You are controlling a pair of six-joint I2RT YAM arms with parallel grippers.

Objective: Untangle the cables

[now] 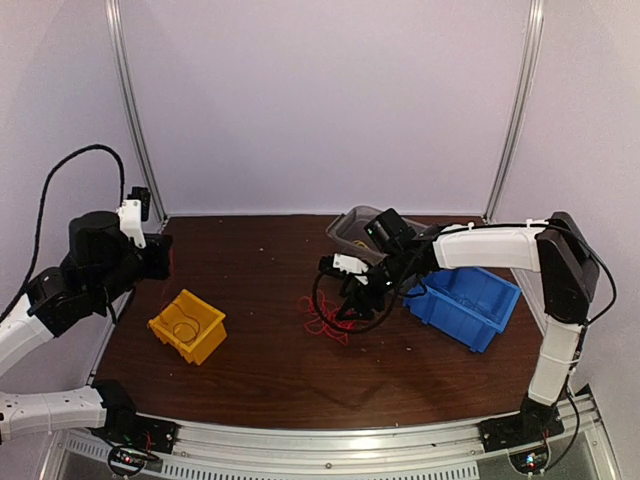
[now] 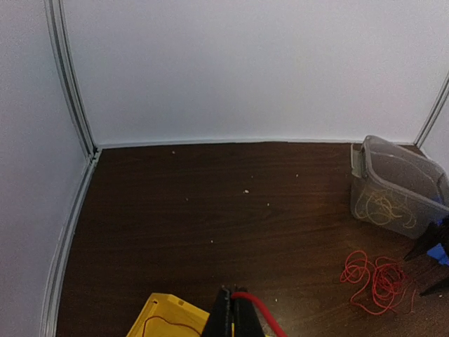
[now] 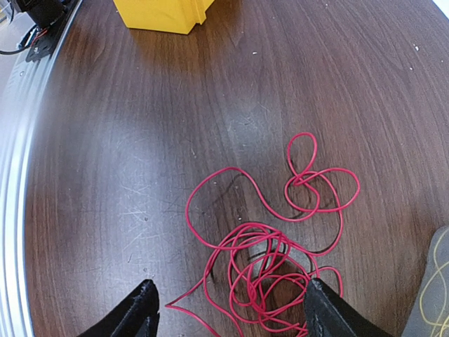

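Right tool [image 3: 233, 310]: jaws stand wide open and grip nothing. It hangs directly over the red cable tangle [image 3: 270, 242], with one finger on each side of the tangle's densest loops. Contact between the fingers and the cable cannot be confirmed

Red cable tangle: lies flat on the bench [image 1: 260, 370] as one knotted bundle, with several larger loops spread out from the dense part

Left tool [image 2: 231, 317]: fingers pressed fully together. It is raised above the bench, well apart from the tangle on the tangle's left. A red strand [image 2: 261, 312] runs just beside the closed fingers; whether it is pinched between them cannot be told

Yellow bin [image 1: 188, 325]: left of the tangle, well apart from it, resting on the bench. One thin red strand lies inside

Clear container [image 2: 393, 175]: behind the tangle, near it. Yellow cables [image 2: 379, 207] lie coiled inside

Blue bin [image 1: 465, 305]: right of the tangle, near it
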